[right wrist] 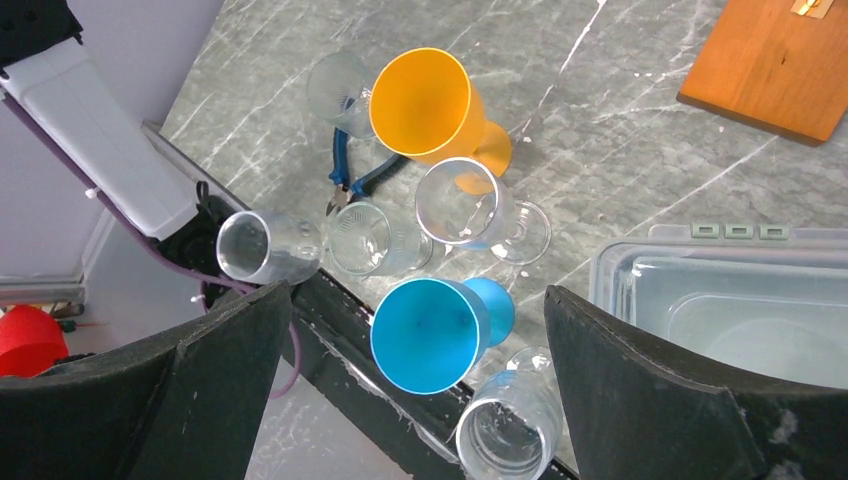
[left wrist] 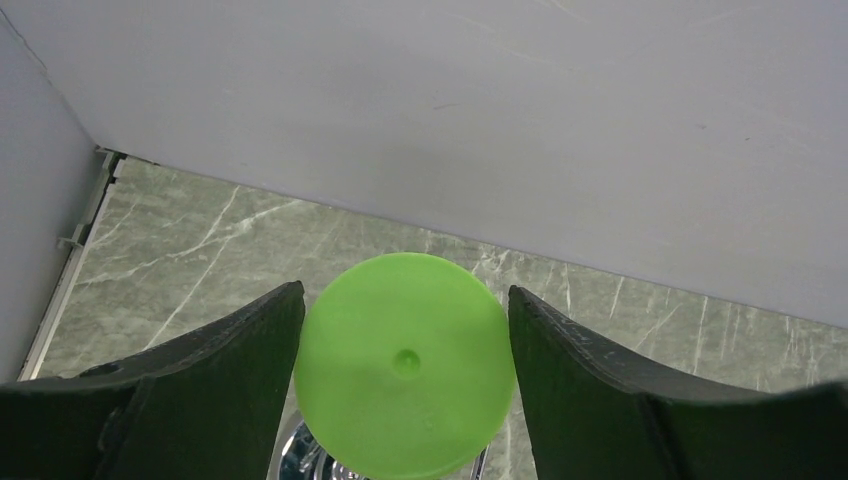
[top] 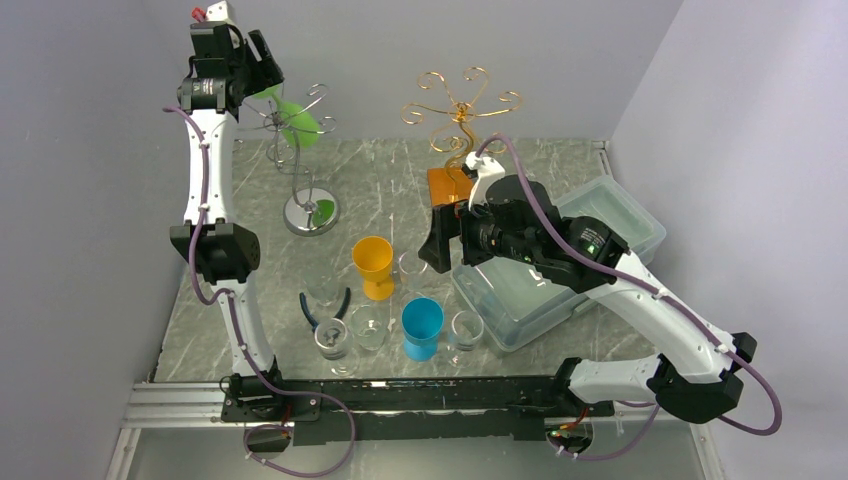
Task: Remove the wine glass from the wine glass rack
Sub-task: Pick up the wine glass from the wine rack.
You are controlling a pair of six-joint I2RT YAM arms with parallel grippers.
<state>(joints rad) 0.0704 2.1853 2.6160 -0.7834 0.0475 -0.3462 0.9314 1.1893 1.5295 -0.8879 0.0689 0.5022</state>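
Left gripper: fingers straddle the foot of the green wine glass hanging on the silver rack; grip cannot be told. Right gripper: fingers spread wide, right of the rack

Wine glass: round green foot faces the lens, small dimple near centre. Left gripper: dark fingers flank the foot, edges meeting it; firm contact unclear. Chrome rack base shows below. Veined marble table, pale wall behind.
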